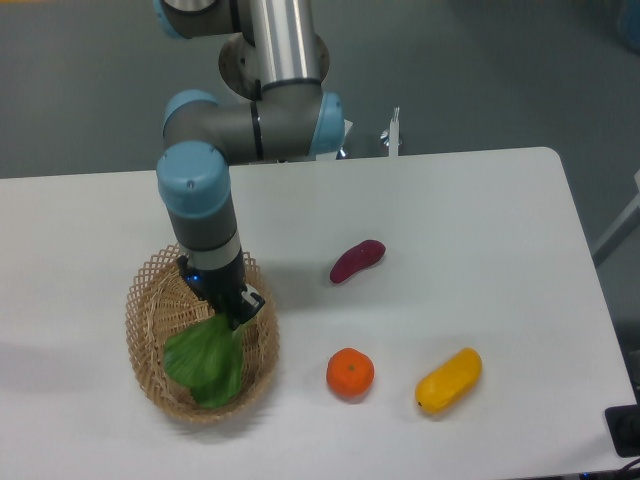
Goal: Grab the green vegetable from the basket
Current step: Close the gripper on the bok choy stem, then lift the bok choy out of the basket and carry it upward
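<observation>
The green vegetable (205, 362) was at the basket (145, 300), leaves spread toward the basket's near side. The gripper (238, 322) was at the vegetable's upper right end, touching or right at the stalk; finger gap hidden, so couldn't tell if it was clamped or spread. Outside the basket, all to its right on the white table (480, 220): 1 purple sweet potato (357, 261), 1 orange (350, 372) nearest the basket, 1 yellow vegetable (449, 380) farthest.
</observation>
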Robot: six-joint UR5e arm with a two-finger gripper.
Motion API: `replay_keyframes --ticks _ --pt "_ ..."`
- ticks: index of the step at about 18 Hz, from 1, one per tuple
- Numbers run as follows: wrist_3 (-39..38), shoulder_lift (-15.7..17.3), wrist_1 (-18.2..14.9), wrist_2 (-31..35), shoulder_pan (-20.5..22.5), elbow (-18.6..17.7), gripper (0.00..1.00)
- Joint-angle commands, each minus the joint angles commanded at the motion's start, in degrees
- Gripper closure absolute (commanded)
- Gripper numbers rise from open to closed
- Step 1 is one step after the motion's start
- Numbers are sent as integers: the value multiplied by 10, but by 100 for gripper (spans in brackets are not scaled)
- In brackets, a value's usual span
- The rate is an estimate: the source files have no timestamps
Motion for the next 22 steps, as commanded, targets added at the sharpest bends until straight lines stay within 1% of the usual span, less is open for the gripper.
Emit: replay_keyframes --ticks 2,4,7,9,13,15,16,19,22 --pt "25 20 -11 -12 22 3 72" --pt "60 37 -37 -27 53 5 72" --pt "120 53 -71 -33 99 9 72" --pt "172 55 -87 -33 133 10 72" --pt "261 60 -100 -33 198 20 72" --pt "293 59 -112 -33 220 25 72" --pt "305 59 -112 -33 229 26 72" --pt "333 59 -113 -34 253 29 72" --pt "338 59 -112 -36 256 29 72"
